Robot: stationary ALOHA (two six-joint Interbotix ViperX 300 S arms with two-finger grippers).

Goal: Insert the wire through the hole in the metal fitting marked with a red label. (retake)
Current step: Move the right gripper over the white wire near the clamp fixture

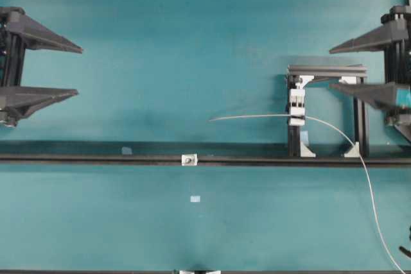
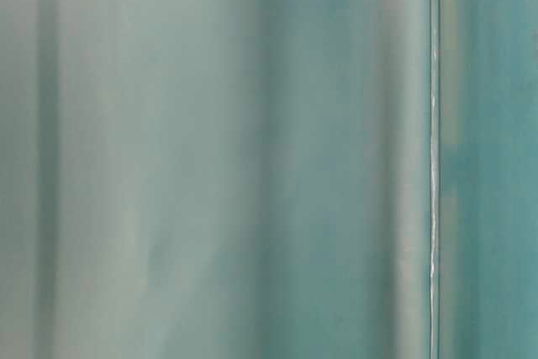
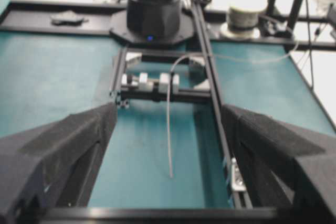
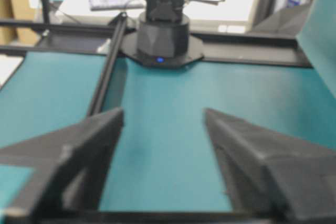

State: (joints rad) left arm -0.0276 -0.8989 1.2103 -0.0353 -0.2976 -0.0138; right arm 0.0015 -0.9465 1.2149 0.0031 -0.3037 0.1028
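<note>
There are 2 grippers, 1 wire, 1 metal fitting, 1 white clip and 1 long black rail.

The left gripper [image 1: 78,70] sits at 9 o'clock on the mat, with its 2 fingers wide apart and nothing between them. The right gripper [image 1: 330,67] sits at 3 o'clock, fingers also wide apart and holding nothing.

The wire [image 1: 257,117] is thin, pale and grey-white. The white clip [image 1: 296,107] on a small black frame [image 1: 327,70] holds it. Its free tip points toward 9 o'clock, lifted off the mat, and its long tail curves down to 5 o'clock.

The metal fitting [image 1: 189,159] is a tiny silvery square on the black rail [image 1: 96,158], near the middle. It has a dark hole [image 1: 189,158]. The wire tip is well apart from it, toward 1 o'clock.

The teal mat [image 1: 192,43] is bare between the left gripper and the wire tip. A pale scrap [image 1: 195,199] lies toward 6 o'clock.
</note>
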